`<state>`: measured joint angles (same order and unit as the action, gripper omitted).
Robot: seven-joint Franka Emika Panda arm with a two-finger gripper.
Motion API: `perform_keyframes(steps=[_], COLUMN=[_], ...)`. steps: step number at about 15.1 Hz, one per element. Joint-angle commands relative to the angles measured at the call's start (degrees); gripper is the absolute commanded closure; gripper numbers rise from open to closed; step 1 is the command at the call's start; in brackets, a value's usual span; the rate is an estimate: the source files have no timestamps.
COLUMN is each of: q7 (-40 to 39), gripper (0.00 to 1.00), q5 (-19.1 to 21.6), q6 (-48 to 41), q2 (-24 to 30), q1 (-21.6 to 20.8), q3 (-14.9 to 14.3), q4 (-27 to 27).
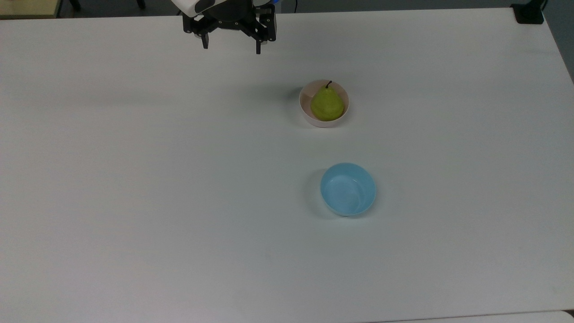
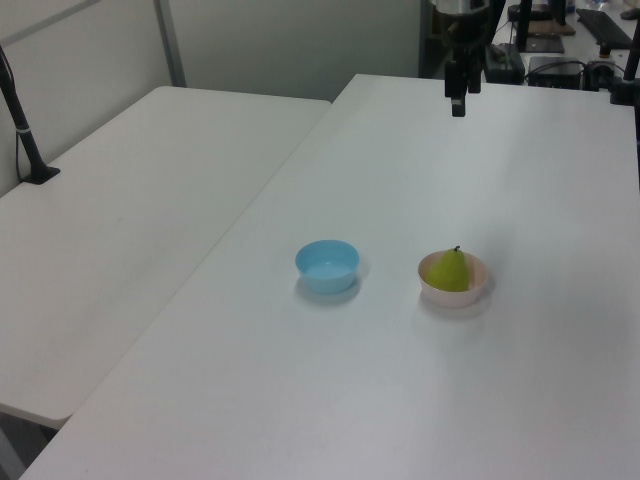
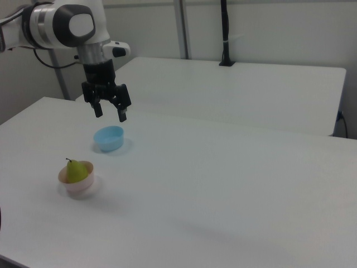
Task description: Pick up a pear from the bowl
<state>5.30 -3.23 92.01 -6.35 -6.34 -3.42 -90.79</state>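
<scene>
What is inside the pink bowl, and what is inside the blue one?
The pink bowl holds one yellow-green pear, stem up. The pear covers most of the bowl's floor, so anything beneath it cannot be seen. The blue bowl is empty, with its floor fully visible.

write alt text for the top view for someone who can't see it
A yellow-green pear sits in a pale pink bowl on a white table, with a light blue bowl below it. The robot's open hand hangs at the top edge.

Even, bright overhead light; soft faint shadows; slight blur.
</scene>
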Motion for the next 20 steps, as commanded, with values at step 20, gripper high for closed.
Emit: perform_keyframes(steps=[20], q7=[1.73], gripper=[0.00], q5=[0.16], q6=[1.07], q2=[-5.67], q1=[-17.47], q3=[-1.24], q4=[0.26])
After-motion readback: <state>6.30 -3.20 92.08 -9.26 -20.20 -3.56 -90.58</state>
